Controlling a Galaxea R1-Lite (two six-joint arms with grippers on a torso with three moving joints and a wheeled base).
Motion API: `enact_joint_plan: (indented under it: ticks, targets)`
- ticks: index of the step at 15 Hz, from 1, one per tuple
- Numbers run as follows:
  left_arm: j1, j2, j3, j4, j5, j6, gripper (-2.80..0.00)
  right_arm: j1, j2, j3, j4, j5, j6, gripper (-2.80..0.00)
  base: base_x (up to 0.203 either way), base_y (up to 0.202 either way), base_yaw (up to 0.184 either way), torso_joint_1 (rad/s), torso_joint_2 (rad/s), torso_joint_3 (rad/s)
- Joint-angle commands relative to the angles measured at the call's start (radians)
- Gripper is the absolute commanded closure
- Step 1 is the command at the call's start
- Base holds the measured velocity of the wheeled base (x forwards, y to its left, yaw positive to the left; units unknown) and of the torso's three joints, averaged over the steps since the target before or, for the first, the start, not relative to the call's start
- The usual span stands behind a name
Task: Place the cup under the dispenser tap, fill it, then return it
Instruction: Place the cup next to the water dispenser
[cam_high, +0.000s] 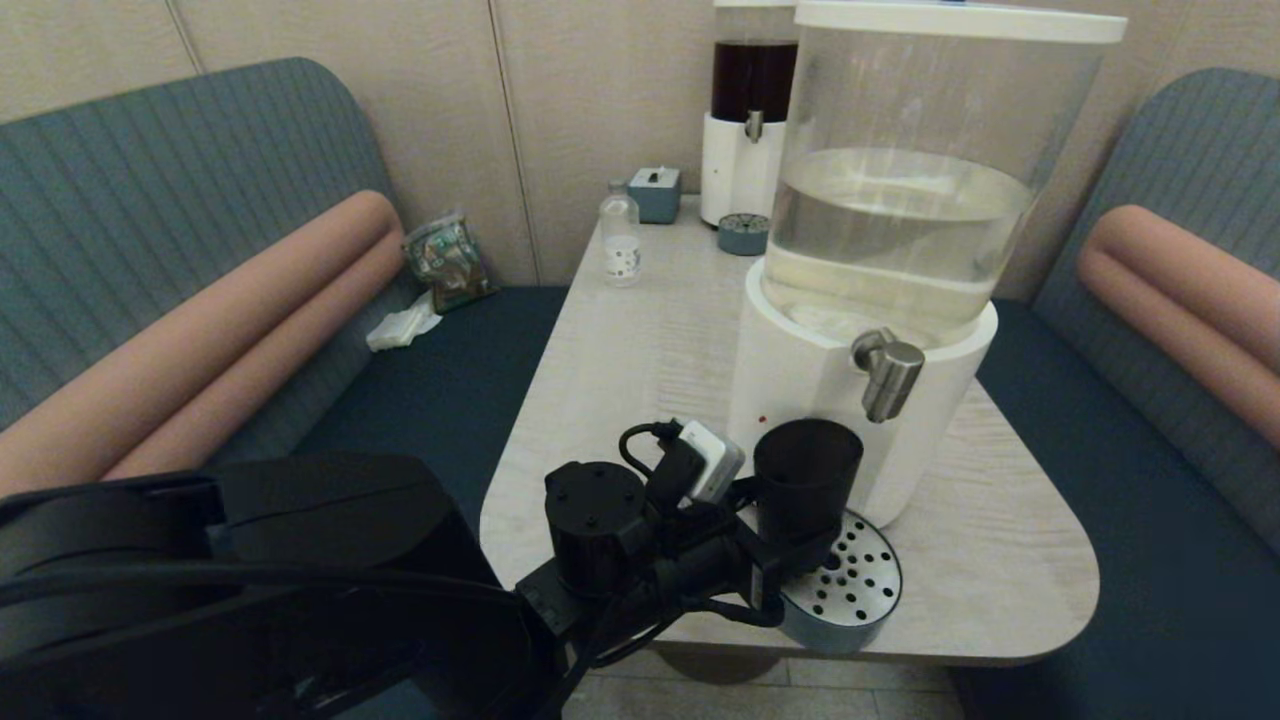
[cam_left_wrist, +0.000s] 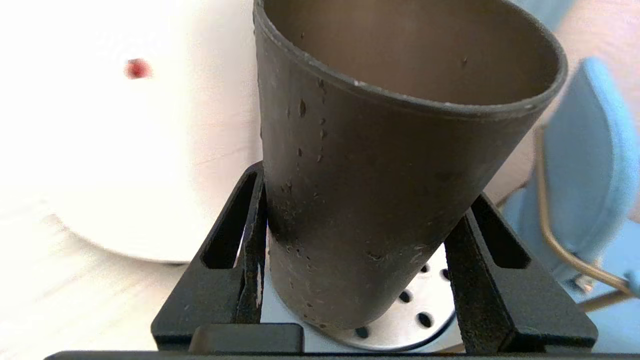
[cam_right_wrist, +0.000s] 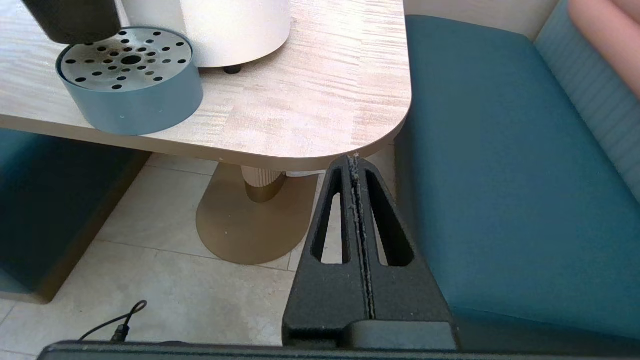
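Observation:
The cup (cam_high: 808, 470), a dark matte tumbler, is held by my left gripper (cam_high: 795, 548), which is shut on its lower half. It hangs just over the near-left part of the perforated drip tray (cam_high: 862, 590). The dispenser tap (cam_high: 888, 375) juts from the white base of the clear-tank dispenser (cam_high: 900, 200), up and to the right of the cup's rim, not over it. In the left wrist view the cup (cam_left_wrist: 380, 165) leans between both fingers (cam_left_wrist: 250, 220), with small droplets on its wall. My right gripper (cam_right_wrist: 354, 160) is shut and empty, parked below the table's near right corner.
At the back of the table (cam_high: 640, 340) stand a dark-liquid dispenser (cam_high: 748, 110) with its small tray (cam_high: 743, 235), a small clear bottle (cam_high: 621, 240) and a grey-blue box (cam_high: 655, 193). Blue benches (cam_high: 1150, 500) flank the table. The drip tray stands right by the table's front edge.

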Motion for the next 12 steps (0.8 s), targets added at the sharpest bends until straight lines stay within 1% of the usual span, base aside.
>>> enact_joint_plan:
  ticks: [1, 12]
  targets:
    - [0.009, -0.014, 0.013, -0.009, 0.001, -0.001, 0.0, 0.0, -0.001, 0.0, 0.0, 0.0, 0.0, 0.0, 0.0, 0.0, 0.0, 0.0, 0.0, 0.0]
    - [0.108, -0.082, 0.053, -0.009, -0.001, -0.003, 0.0, 0.0, 0.0, 0.001, 0.0, 0.0, -0.001, 0.0, 0.0, 0.0, 0.0, 0.0, 0.0, 0.0]
